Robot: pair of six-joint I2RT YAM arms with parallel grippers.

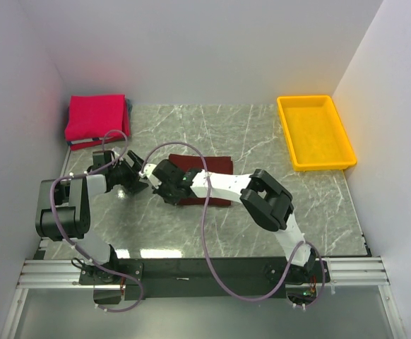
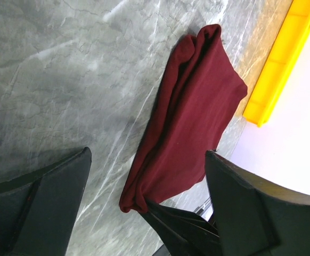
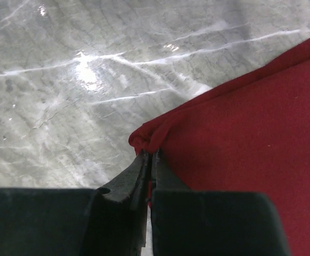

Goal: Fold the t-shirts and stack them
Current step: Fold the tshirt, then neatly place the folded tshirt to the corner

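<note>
Maroon cloth, the darker t-shirt (image 1: 212, 164), lies folded into a flat rectangle on the bench (image 1: 262, 226), a little left of the middle and well apart from the other shirt. In the left wrist view we see its layers doubled over, with rounded folds along the long edge.

At its near-left corner the right gripper (image 3: 149, 157) is pinched tight. We see its two fingers pressed together with a small bunched fold of the maroon t-shirt caught between the tips, and the rest of the cloth lying flat on the grey marbled surface. From above, the right arm stretches from its base at the near right across the shirt and covers the middle of it.

Just left of that corner hangs the left gripper (image 1: 138, 180), spread wide. In its own view the dark fingers (image 2: 43, 208) stand far apart at either side of the picture, with the shirt between and beyond them, and they hold nothing.

We find the pinkish-red t-shirt (image 1: 94, 116) folded in the far left corner of the bench, resting on top of some darker cloth whose edges show beneath it. We cannot tell what that cloth is.

Over at the far right of the bench sits a yellow tray (image 1: 284, 127).
</note>
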